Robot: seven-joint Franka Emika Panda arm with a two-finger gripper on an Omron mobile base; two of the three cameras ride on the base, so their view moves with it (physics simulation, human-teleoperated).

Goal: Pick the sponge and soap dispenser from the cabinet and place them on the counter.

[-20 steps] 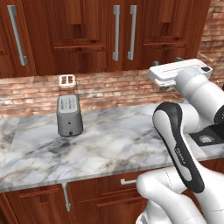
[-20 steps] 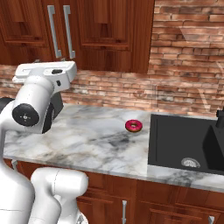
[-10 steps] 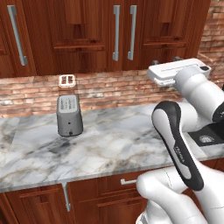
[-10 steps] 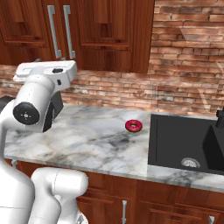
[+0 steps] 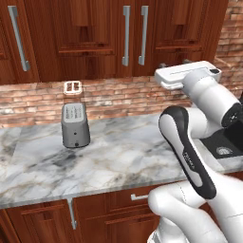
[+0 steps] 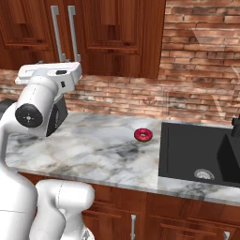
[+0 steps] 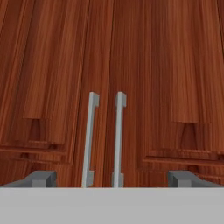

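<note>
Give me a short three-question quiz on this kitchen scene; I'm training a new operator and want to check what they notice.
1. True or false: the dark reddish-brown wooden cabinet has its doors shut.
2. Which thing lies on the white-and-grey marble counter near the black sink? A) a banana B) a red ring-shaped doughnut C) a cup
3. Fill in: the grey toaster stands on the counter below a white wall ____.

Key: 1 true. 2 B. 3 socket. Extra note: in the hand view the gripper faces the two grey bar handles, jaws wide apart, holding nothing.
</note>
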